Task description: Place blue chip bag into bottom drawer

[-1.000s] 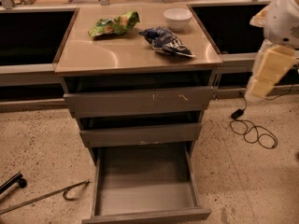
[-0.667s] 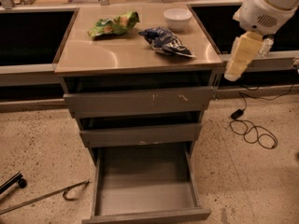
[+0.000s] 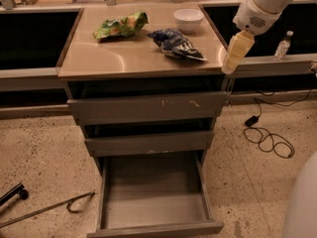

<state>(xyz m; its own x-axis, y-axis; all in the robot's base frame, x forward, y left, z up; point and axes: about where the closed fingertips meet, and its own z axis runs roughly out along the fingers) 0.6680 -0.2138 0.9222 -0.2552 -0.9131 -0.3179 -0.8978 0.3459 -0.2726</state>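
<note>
Hovering gripper (image 3: 229, 66) just beside tan countertop (image 3: 129, 58), speckled floor (image 3: 44, 148) below.

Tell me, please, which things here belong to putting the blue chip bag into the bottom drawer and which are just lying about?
Belongs to the job: blue chip bag on the cabinet top; bottom drawer, pulled open; gripper at the top's right edge, right of the bag.
Just lying about: green snack bag; white bowl; water bottle; black cable on the floor.
</note>
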